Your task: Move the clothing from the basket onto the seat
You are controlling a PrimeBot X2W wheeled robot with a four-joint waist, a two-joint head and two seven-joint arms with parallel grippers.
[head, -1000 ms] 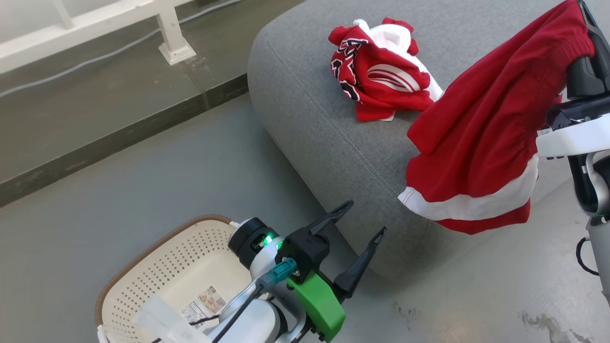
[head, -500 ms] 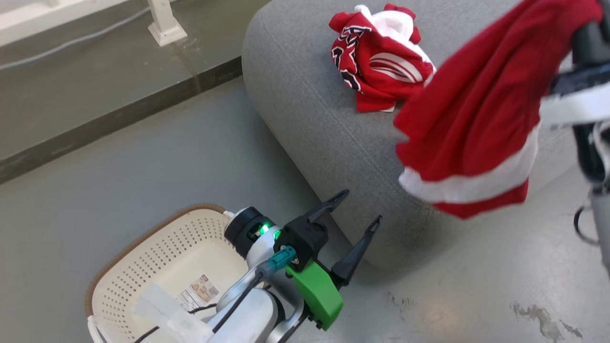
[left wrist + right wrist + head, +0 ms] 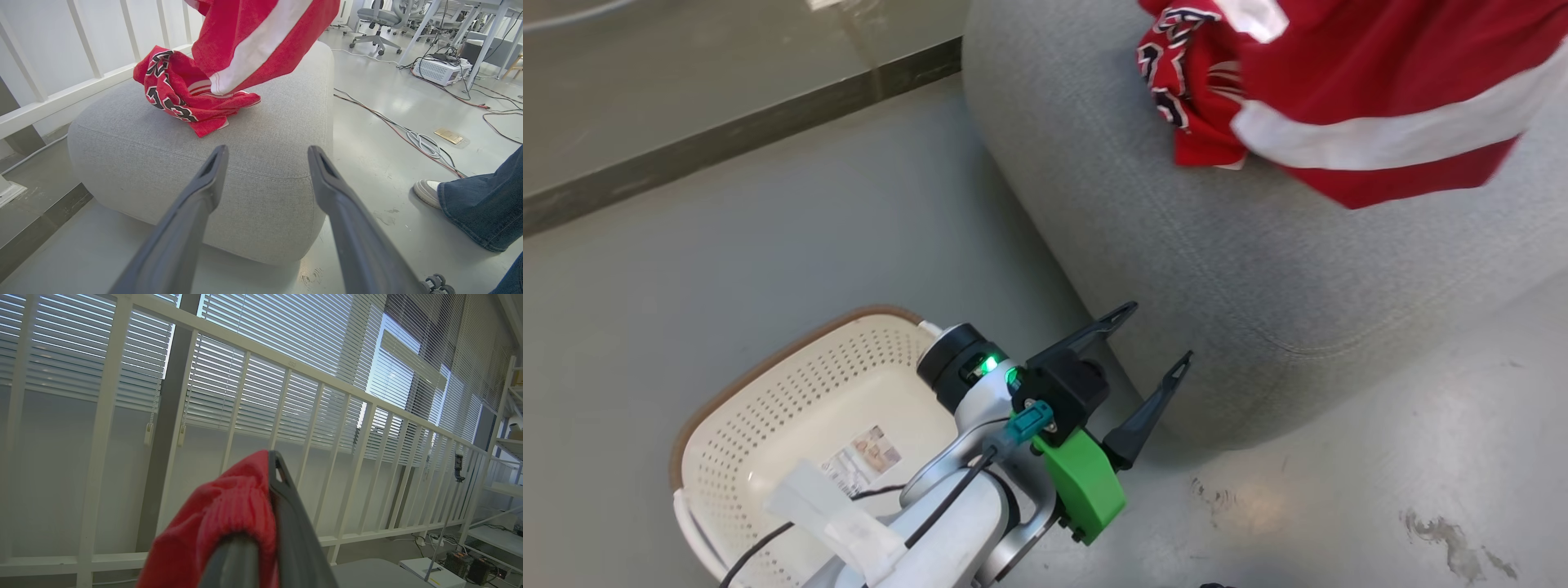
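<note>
Left hand point(image 3: 1158, 332), lower centre of the head view: fingers spread wide, holding nothing, just beside the basket point(image 3: 768, 384) at lower left. The basket's sticker point(image 3: 870, 453) carries print too small to read. Right hand point(image 3: 273, 469) is clamped on a red white-striped garment point(image 3: 1380, 73), which hangs at upper right above the seat point(image 3: 1258, 269). A second red garment point(image 3: 1188, 98) lies crumpled on the seat; its black-and-white lettering is folded and illegible.
</note>
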